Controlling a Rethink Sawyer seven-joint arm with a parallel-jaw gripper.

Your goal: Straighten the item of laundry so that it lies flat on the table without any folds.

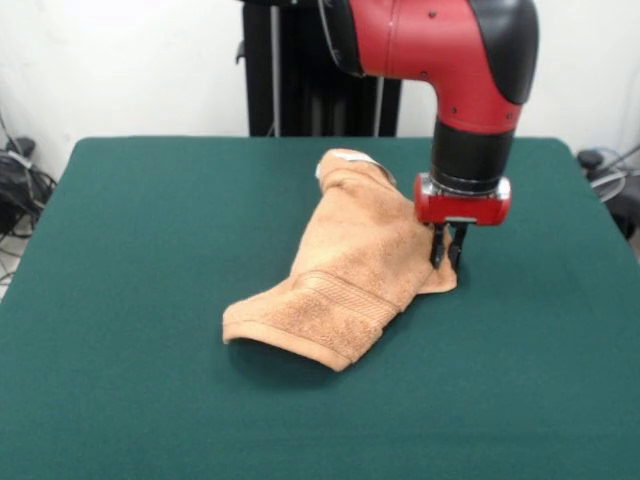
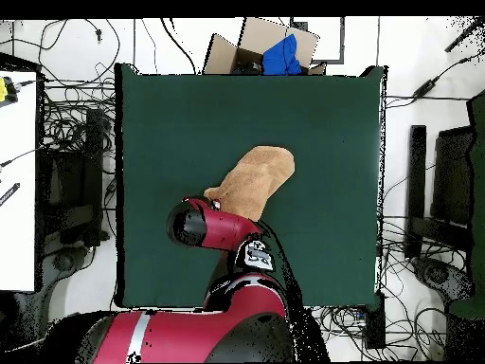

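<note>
1. The terry hand towel (image 1: 345, 275) lies bunched and folded near the middle of the green worktop (image 1: 130, 330), its banded hem at the front view's left and a white tag (image 1: 365, 158) at the far end.
2. It looks soft, light and limp, with a grippy nap; a lifted edge will likely drag the rest.
3. Corners or the hem seem the best holds.
4. The pincer (image 1: 447, 250) is narrowed on the towel's right edge, apparently pinching it.

Surface (image 1: 130, 300): bare green cloth open on all sides of the one obstacle, a bunched towel (image 1: 350, 265) lying near centre. Claw (image 1: 447, 250) stands low at the towel's edge; the arm overhangs that side.
</note>
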